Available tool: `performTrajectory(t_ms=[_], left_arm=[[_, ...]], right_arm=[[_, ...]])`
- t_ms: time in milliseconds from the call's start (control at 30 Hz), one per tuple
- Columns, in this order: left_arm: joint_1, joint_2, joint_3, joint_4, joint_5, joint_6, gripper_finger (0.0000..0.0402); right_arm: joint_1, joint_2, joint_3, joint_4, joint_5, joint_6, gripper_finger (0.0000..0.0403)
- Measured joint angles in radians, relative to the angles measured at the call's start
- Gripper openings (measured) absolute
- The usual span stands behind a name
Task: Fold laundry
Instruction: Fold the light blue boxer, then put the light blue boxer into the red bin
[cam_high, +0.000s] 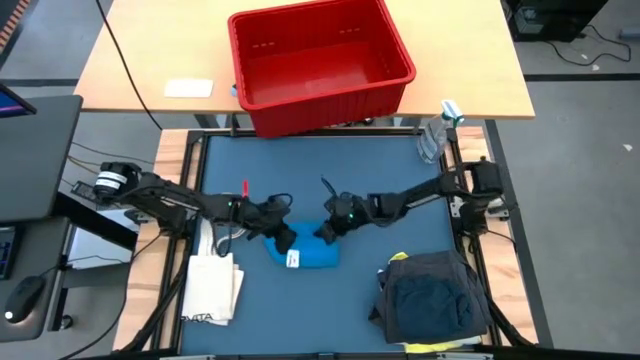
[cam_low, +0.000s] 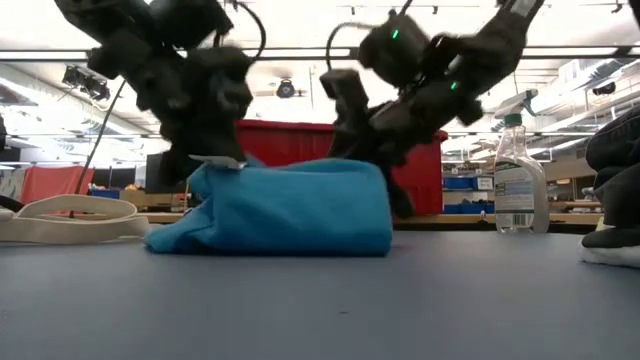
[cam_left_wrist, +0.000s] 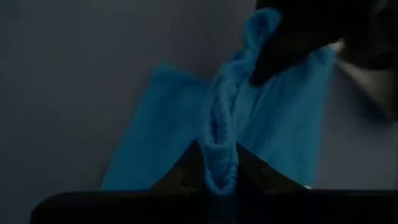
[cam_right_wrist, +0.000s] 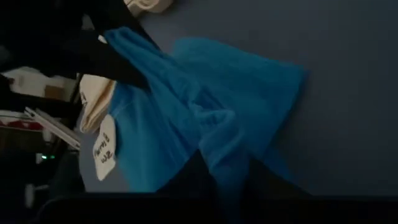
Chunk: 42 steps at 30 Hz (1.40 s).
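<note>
Left pincer (cam_high: 283, 236) clamped on a rolled ridge of the blue cloth (cam_high: 305, 254), fabric pinched tight between its fingers. Right pincer (cam_high: 328, 230) gripping the opposite edge the same way. Risk from here: uneven pull, one corner slipping free and the fold collapsing, or the thin bunched hold tearing loose. Blue cloth bright, soft, rumpled, white label (cam_high: 292, 259) showing, lifted in a low hump mid-counter (cam_high: 300, 170). Dark grey pile (cam_high: 432, 295) near right, cream tote (cam_high: 215, 285) near left, red bin (cam_high: 318, 60) far.
</note>
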Motion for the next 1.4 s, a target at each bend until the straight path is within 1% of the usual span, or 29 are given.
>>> performTrajectory(t_ms=[100, 200, 300, 400, 467, 567, 667, 733, 833, 900, 1000, 1133, 1233, 1300, 1400], left_arm=[[0.041, 0.018, -0.003, -0.043, 0.01, -0.008, 0.0047], [0.07, 0.018, -0.004, -0.051, 0.018, -0.031, 0.0061], [0.1, 0.017, -0.005, -0.061, 0.024, -0.055, 0.0093], [0.134, 0.015, 0.009, -0.076, 0.062, -0.073, 0.0133], [0.154, 0.005, 0.024, -0.099, 0.119, -0.074, 0.0161], [0.164, -0.026, 0.043, -0.12, 0.182, -0.078, 0.0198], [0.159, -0.083, 0.052, -0.151, 0.19, -0.11, 0.0232], [0.151, -0.13, 0.053, -0.217, 0.19, -0.144, 0.0254], [0.112, -0.182, 0.052, -0.352, 0.13, -0.221, 0.0283], [0.065, -0.198, 0.039, -0.379, 0.084, -0.305, 0.0303], [-0.015, -0.193, 0.019, -0.303, -0.001, -0.416, 0.0333], [-0.067, -0.138, 0.017, -0.314, -0.109, -0.54, 0.0366], [-0.079, -0.075, 0.016, -0.305, -0.131, -0.621, 0.0378], [-0.086, -0.029, 0.015, -0.289, -0.135, -0.643, 0.0383], [-0.086, 0.043, 0.016, -0.162, -0.137, -0.669, 0.0385]], right_arm=[[-0.044, 0.031, -0.006, 0.02, -0.071, 0.026, 0.0064], [-0.07, 0.027, -0.008, -0.008, -0.117, 0.019, 0.0103], [-0.086, -0.018, -0.007, -0.067, -0.092, 0.01, 0.0146], [-0.091, -0.081, -0.008, -0.122, -0.007, 0.009, 0.0175], [-0.087, -0.128, -0.007, -0.137, 0.033, 0.006, 0.0183], [-0.07, -0.18, -0.004, -0.162, 0.038, 0.001, 0.0186], [-0.055, -0.218, -0.005, -0.225, 0.039, -0.01, 0.0187], [-0.051, -0.246, -0.005, -0.299, 0.042, -0.012, 0.0187], [-0.045, -0.278, -0.005, -0.412, 0.053, -0.009, 0.0187], [-0.034, -0.302, -0.005, -0.455, 0.067, -0.007, 0.0187], [-0.01, -0.33, -0.005, -0.5, 0.098, -0.006, 0.0187], [0.03, -0.349, -0.005, -0.525, 0.155, -0.005, 0.0187], [0.056, -0.353, -0.004, -0.537, 0.158, -0.005, 0.0187], [0.072, -0.353, -0.005, -0.541, 0.158, -0.005, 0.0187], [0.09, -0.352, -0.004, -0.553, 0.158, -0.005, 0.0187]])
